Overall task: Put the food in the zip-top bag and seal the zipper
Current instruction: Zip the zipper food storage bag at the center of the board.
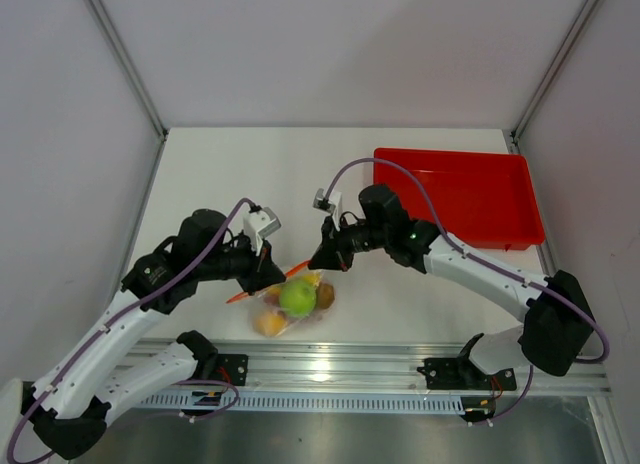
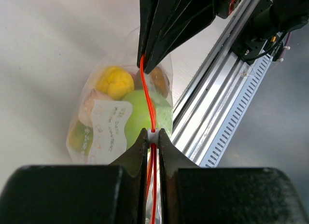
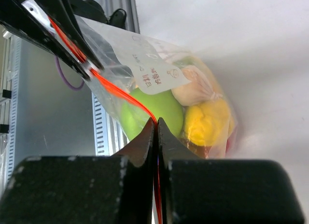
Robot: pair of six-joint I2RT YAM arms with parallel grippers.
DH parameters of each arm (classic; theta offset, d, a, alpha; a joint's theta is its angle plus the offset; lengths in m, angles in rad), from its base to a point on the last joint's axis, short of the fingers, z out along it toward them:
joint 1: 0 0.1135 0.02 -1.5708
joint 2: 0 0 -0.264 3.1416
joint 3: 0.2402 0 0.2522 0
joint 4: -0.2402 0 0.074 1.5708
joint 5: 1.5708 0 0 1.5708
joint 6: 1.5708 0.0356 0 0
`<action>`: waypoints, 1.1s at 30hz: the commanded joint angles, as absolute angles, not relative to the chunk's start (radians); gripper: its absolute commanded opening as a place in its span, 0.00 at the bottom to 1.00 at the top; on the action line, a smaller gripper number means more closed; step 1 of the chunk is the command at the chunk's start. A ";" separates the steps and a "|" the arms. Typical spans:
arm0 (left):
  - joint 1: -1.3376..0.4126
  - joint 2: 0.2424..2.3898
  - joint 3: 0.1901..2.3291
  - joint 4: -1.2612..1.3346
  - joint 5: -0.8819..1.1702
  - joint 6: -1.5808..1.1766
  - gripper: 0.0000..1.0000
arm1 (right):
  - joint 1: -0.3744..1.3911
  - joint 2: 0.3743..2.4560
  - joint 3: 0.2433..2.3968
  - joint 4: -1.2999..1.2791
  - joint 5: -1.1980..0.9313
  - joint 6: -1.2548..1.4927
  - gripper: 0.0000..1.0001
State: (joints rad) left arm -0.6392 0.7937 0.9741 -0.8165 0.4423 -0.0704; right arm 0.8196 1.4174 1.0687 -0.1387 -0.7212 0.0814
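Left gripper (image 2: 152, 133) and right gripper (image 3: 156, 123) both clamp the zipper (image 2: 148, 96) of the bag (image 1: 268, 302), fruit (image 1: 297, 298) inside, at the table's (image 1: 220, 174) near edge; advised: run along it taut, pressure even

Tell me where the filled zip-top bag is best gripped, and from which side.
Probably the zipper, the thin strip along its mouth: pinch across its flat faces, as the left gripper and right gripper do. Below, fruit bulges the bag.
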 commanded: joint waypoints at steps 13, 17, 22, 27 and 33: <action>-0.643 0.735 0.968 -0.798 0.382 -0.074 0.01 | 0.681 1.221 0.905 -0.129 -0.578 0.123 0.00; -0.643 0.727 0.963 -0.795 0.351 -0.078 0.01 | 0.661 1.177 0.865 -0.144 -0.560 0.127 0.00; -0.643 0.706 0.957 -0.784 0.295 -0.087 0.01 | 0.647 1.123 0.835 -0.170 -0.537 0.130 0.00; -0.643 0.660 0.954 -0.784 0.186 -0.107 0.02 | 0.641 1.097 0.816 -0.202 -0.517 0.121 0.00; -0.643 0.575 0.928 -0.776 0.060 -0.124 0.05 | 0.641 1.078 0.796 -0.199 -0.515 0.137 0.00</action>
State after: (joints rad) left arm -0.6453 0.6197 0.9325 -0.7853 0.1890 -0.1013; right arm 0.6579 1.1007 0.8124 -0.1635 -0.5808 0.1398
